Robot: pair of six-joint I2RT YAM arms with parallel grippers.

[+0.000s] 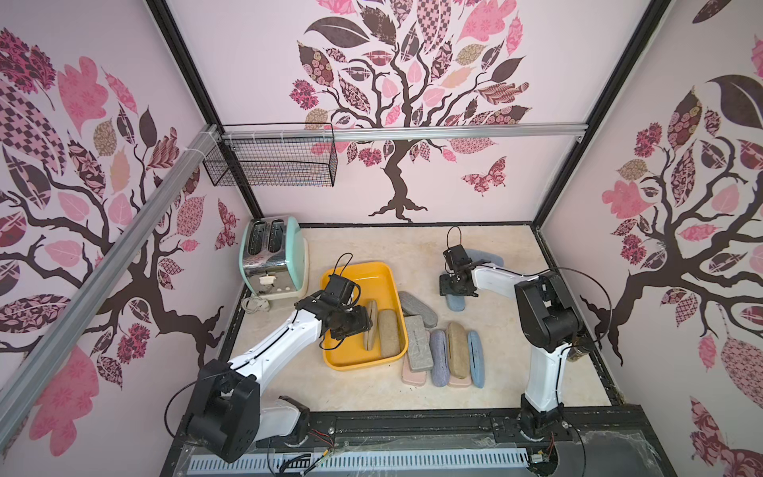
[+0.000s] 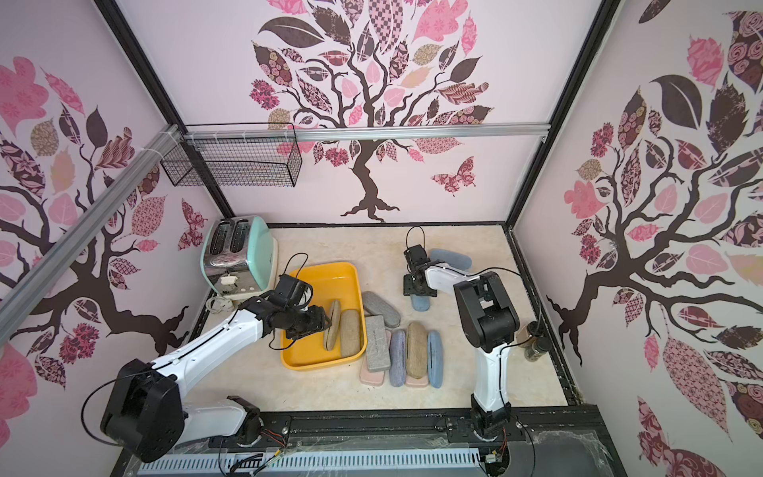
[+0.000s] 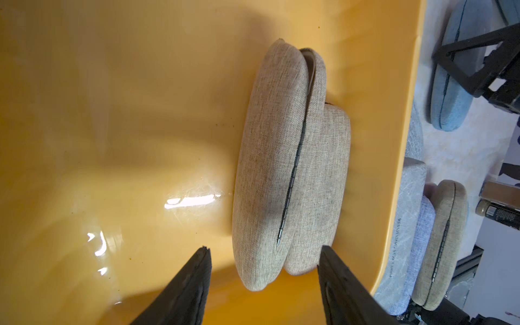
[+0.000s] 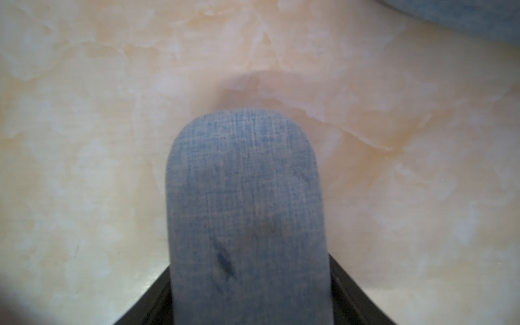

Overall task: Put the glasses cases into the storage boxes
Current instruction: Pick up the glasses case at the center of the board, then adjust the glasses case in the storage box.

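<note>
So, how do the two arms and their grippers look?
The left arm and right arm match: smooth white links joined by bulky black joint housings. Thin black cables run along the white parts and loop out near the wrists and bases. The left gripper and right gripper are black; the left one's fingers taper to blunt tips. No readable markings show.

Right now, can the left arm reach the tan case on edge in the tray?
Likely yes. The left gripper hangs open over the yellow tray, the tan case on edge just ahead of its fingertips, nothing between. The flat tan case touches one side, leaving a finger little room there.
</note>
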